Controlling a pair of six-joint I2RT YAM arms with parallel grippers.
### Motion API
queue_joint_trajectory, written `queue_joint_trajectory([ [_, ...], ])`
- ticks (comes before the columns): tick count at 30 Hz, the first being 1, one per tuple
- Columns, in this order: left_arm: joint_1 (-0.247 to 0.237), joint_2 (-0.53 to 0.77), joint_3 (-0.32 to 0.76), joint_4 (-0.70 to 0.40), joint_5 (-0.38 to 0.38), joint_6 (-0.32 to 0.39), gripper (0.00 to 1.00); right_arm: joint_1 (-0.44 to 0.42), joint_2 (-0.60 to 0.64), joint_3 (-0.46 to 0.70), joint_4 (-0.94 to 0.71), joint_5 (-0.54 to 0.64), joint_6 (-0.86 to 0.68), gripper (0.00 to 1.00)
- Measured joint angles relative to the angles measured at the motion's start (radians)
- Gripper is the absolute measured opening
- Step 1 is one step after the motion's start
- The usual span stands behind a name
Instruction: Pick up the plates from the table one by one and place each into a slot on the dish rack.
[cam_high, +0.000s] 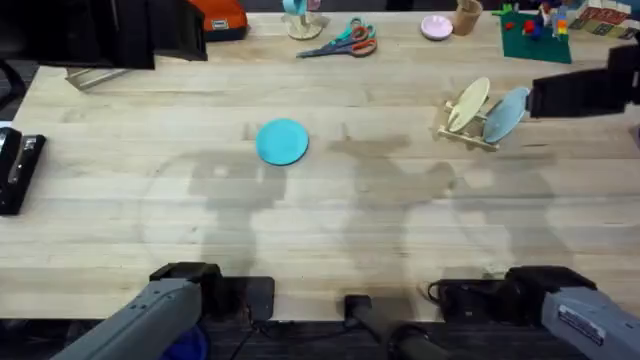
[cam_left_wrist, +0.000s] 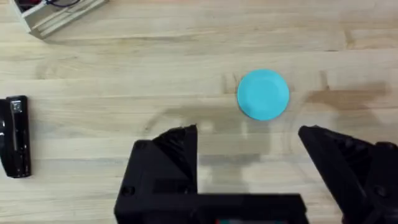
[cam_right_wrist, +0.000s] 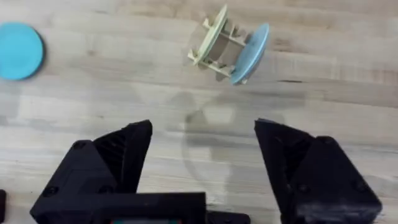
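A bright cyan plate (cam_high: 282, 141) lies flat on the table (cam_high: 330, 230), left of centre. The dish rack (cam_high: 468, 132) stands at the right with a cream-yellow plate (cam_high: 468, 103) and a pale blue plate (cam_high: 506, 113) on edge in its slots. Both arms are raised high over the table. In the left wrist view my left gripper (cam_left_wrist: 249, 142) is open and empty, the cyan plate (cam_left_wrist: 263, 94) just beyond it. In the right wrist view my right gripper (cam_right_wrist: 202, 142) is open and empty, well short of the rack (cam_right_wrist: 219, 48), the pale blue plate (cam_right_wrist: 251, 52) and the cream-yellow plate (cam_right_wrist: 211, 32).
A black stapler (cam_high: 18, 168) lies at the left edge. Along the far edge are scissors (cam_high: 345, 42), a pink dish (cam_high: 436, 27), a green board with toys (cam_high: 535, 32) and a dark monitor base (cam_high: 110, 40). My right gripper hovers right of the rack.
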Motion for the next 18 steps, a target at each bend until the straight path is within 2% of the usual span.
queue_joint_trajectory([
  [6,0.0,0.01,0.002,-0.004,0.0,0.003,0.993,0.0,0.064,0.013,0.001,0.0,-0.008,0.993],
  [12,0.0,0.01,0.002,-0.004,-0.001,0.003,0.993,0.0,0.071,0.014,0.002,0.0,-0.011,0.995],
  [13,0.0,0.01,0.002,-0.004,-0.001,0.002,0.948,0.0,0.072,0.014,0.002,0.0,-0.011,0.995],
  [18,0.0,0.01,0.002,-0.004,0.001,0.003,0.188,0.0,0.071,0.014,0.002,0.0,-0.011,0.995],
])
